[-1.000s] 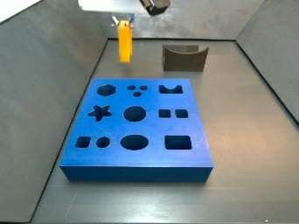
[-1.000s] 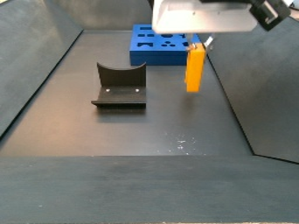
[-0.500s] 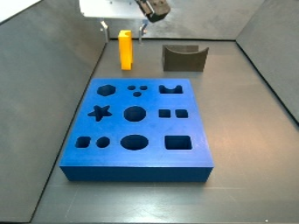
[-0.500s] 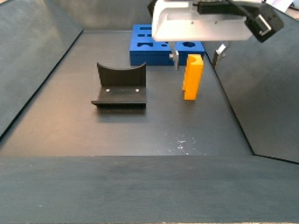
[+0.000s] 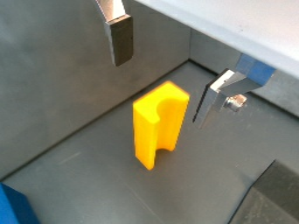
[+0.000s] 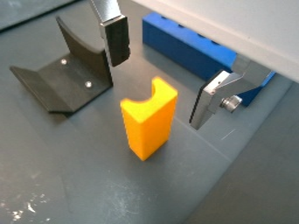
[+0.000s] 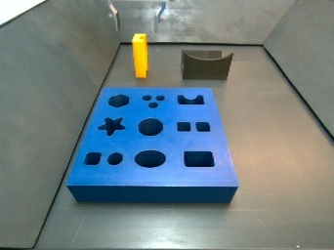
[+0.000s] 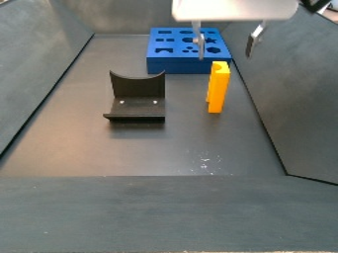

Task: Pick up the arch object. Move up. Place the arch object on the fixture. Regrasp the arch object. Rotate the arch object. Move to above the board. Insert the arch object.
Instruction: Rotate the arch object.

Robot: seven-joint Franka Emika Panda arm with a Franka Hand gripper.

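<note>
The arch object (image 7: pixel 140 55) is a bright orange-yellow block that stands upright on the dark floor, its curved notch running down one side. My gripper (image 5: pixel 159 87) (image 6: pixel 160 92) hangs open straight above it, one silver finger (image 6: pixel 117 44) on each side, and touches nothing. In one side view only the fingertips show near the top edge (image 8: pixel 226 44) (image 7: pixel 137 12). The dark fixture (image 7: pixel 205 64) (image 8: pixel 134 96) (image 6: pixel 65 66) stands apart from the block. The blue board (image 7: pixel 156 137) (image 8: pixel 185 47) (image 6: pixel 193 52) lies flat with its cut-outs up.
Grey walls (image 7: pixel 78 59) close in the floor on both sides and at the back. The arch object stands close to one side wall (image 5: pixel 70 96). The fixture sits near the back wall, beyond the board's far edge.
A second ago the gripper held the arch object above the floor. It came down, the block now stands on the floor, and the open gripper has risen clear of it.
</note>
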